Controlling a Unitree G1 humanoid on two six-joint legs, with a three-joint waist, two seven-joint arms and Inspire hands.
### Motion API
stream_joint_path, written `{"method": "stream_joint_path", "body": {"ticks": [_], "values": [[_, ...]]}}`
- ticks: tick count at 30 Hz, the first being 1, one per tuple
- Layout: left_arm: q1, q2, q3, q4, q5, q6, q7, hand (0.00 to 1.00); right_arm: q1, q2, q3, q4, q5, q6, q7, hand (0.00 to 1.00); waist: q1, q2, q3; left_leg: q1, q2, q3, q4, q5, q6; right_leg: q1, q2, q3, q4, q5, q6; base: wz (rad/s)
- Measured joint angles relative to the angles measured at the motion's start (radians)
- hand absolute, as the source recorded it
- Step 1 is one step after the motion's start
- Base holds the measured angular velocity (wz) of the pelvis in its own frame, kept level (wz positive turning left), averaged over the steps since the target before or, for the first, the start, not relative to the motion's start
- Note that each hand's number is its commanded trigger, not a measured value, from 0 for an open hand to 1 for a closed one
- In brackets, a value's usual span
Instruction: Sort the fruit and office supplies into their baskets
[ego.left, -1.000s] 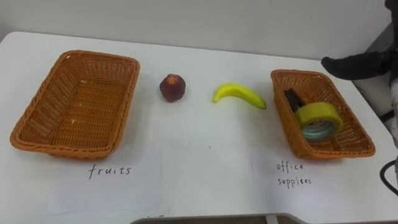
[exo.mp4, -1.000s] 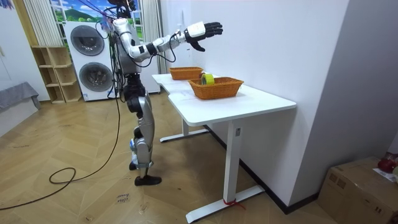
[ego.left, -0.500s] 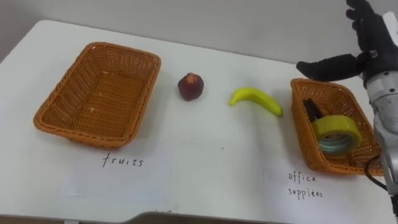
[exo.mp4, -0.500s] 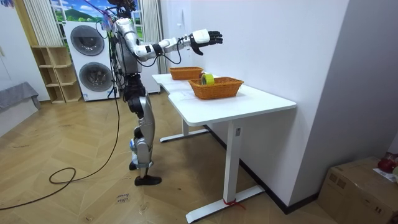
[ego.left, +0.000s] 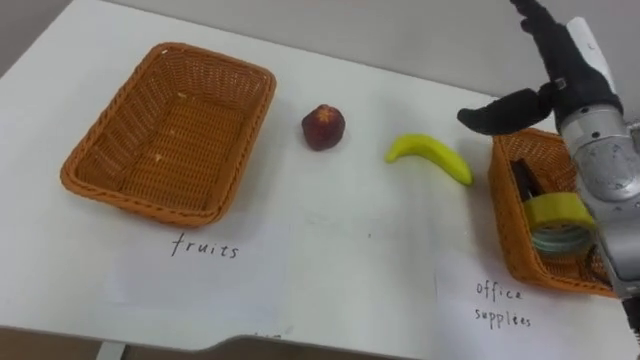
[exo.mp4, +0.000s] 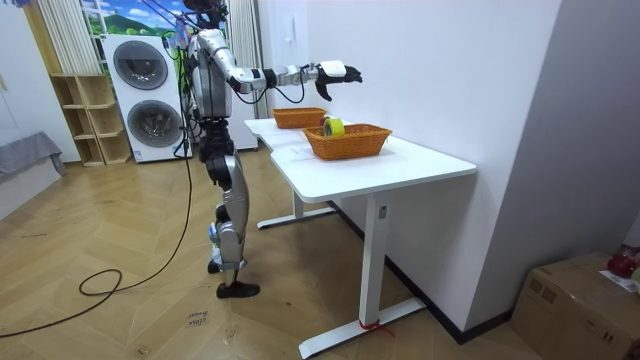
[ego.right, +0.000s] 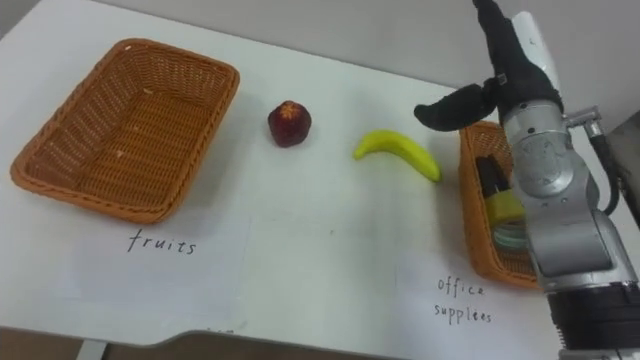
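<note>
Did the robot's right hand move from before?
Yes. In the room view the right hand has come down lower, closer to the office supplies basket, which stayed put on the table.

1. A left basket (ego.left: 175, 135) and a right basket (ego.left: 503, 215) are set well apart on the desk (ego.left: 330, 270).
2. Between them, a round fruit (ego.left: 323, 127) is placed left of a banana (ego.left: 430, 158), the two not touching.
3. A tape roll (ego.left: 560, 212) is held in the right basket.
4. The right hand (ego.left: 560, 75) is positioned above that basket's far left corner.
</note>
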Motion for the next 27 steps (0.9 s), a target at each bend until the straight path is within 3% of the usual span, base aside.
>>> {"method": "stream_joint_path", "body": {"ticks": [10, 15, 22, 27], "values": [[-0.026, 0.026, -0.039, -0.002, -0.001, -0.004, 0.001, 0.0, -0.029, -0.005, 0.082, 0.051, -0.097, 0.0, 0.03, 0.0, 0.009, -0.012, 0.0072, -0.025, -0.001, -0.007, 0.01, 0.0, 0.0, -0.017, -0.002, -0.007, -0.001, 0.0, 0.0, 0.01], [-0.026, 0.026, -0.043, -0.001, -0.001, 0.002, 0.001, 0.0, -0.031, -0.014, 0.111, 0.069, -0.122, 0.003, 0.04, 0.0, 0.022, -0.02, 0.0056, -0.031, -0.002, -0.018, 0.01, 0.0, 0.0, -0.017, -0.004, -0.018, -0.001, 0.0, 0.0, 0.07], [-0.026, 0.036, -0.076, -0.007, -0.001, 0.002, 0.002, 0.0, -0.033, -0.027, 0.186, 0.076, -0.252, 0.004, 0.079, 0.0, 0.042, -0.02, 0.0053, -0.058, -0.004, -0.026, 0.021, 0.001, -0.001, -0.032, -0.006, -0.03, -0.002, 0.0, -0.001, 0.05], [-0.03, 0.038, -0.08, 0.001, -0.001, -0.001, 0.002, 0.0, -0.062, -0.027, 0.239, 0.123, -0.28, 0.002, 0.08, 0.0, 0.051, -0.014, 0.0102, -0.06, -0.004, -0.029, 0.023, 0.001, -0.001, -0.033, -0.006, -0.031, -0.002, 0.0, -0.001, 0.0]]}}
